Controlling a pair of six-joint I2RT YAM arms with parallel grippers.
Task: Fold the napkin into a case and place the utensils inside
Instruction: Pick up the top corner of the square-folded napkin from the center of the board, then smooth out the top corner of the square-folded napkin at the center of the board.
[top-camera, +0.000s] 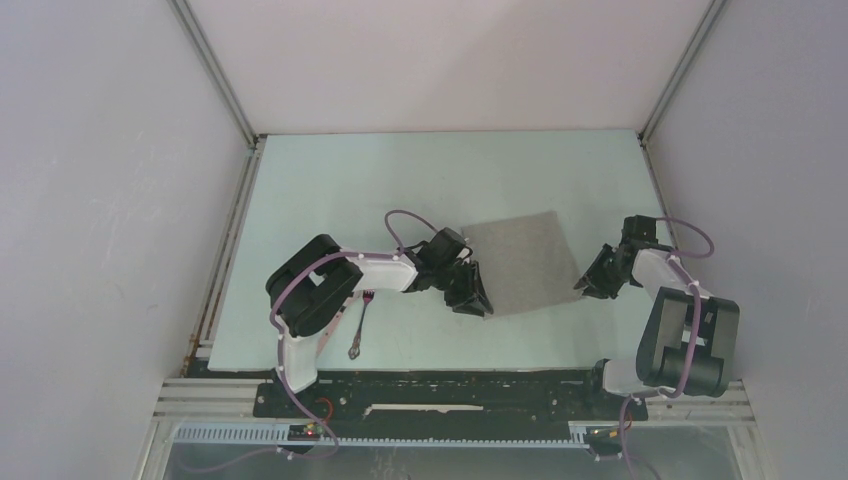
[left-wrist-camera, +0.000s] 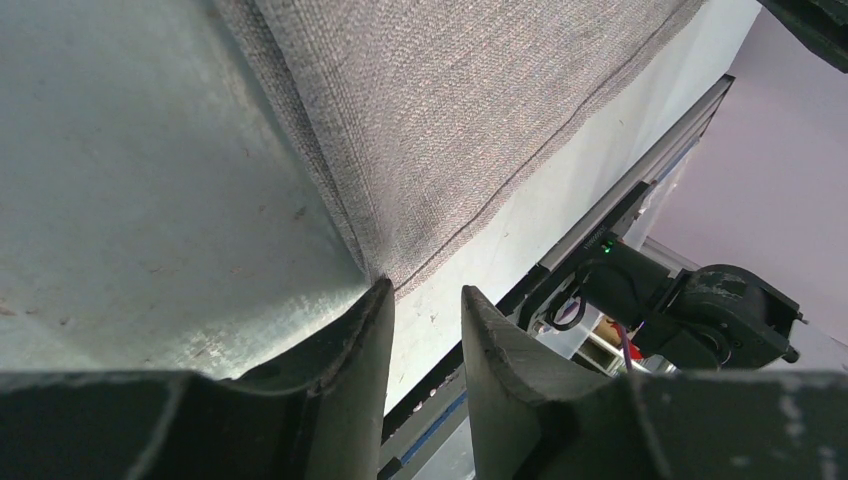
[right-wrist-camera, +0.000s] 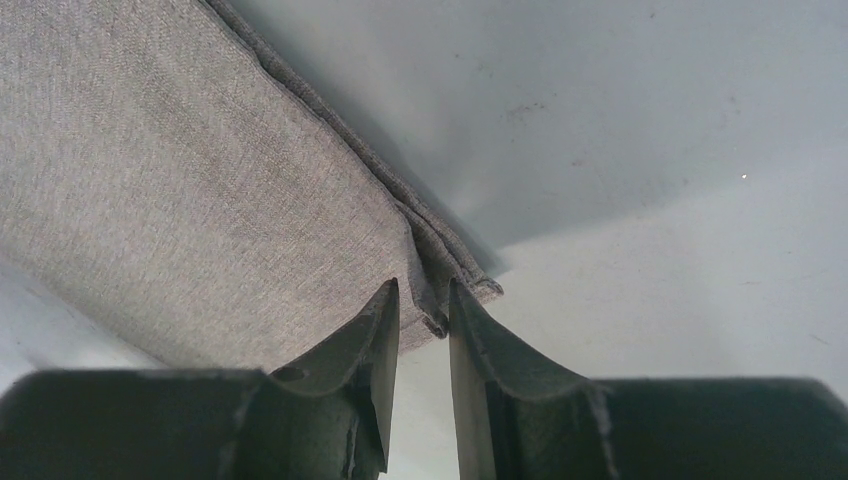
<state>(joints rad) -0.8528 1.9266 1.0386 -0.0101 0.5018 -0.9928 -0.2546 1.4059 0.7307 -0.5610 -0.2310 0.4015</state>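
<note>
The grey napkin (top-camera: 520, 262) lies spread flat on the pale green table (top-camera: 330, 190). My left gripper (top-camera: 473, 300) is at its near-left corner. In the left wrist view the jaws (left-wrist-camera: 425, 300) stand a little apart, and the napkin corner (left-wrist-camera: 395, 275) ends at the left fingertip with only table in the gap. My right gripper (top-camera: 590, 282) is at the near-right corner. Its jaws (right-wrist-camera: 422, 295) are narrowly apart, with the hemmed corner (right-wrist-camera: 440, 300) reaching between the tips. A slim metal utensil (top-camera: 359, 325) lies near my left arm; it is a fork.
Grey walls close in the table on the left, back and right. A black rail (top-camera: 450, 385) runs along the near edge with both arm bases on it. The utensil lies partly beside the left arm's white link (top-camera: 310, 330).
</note>
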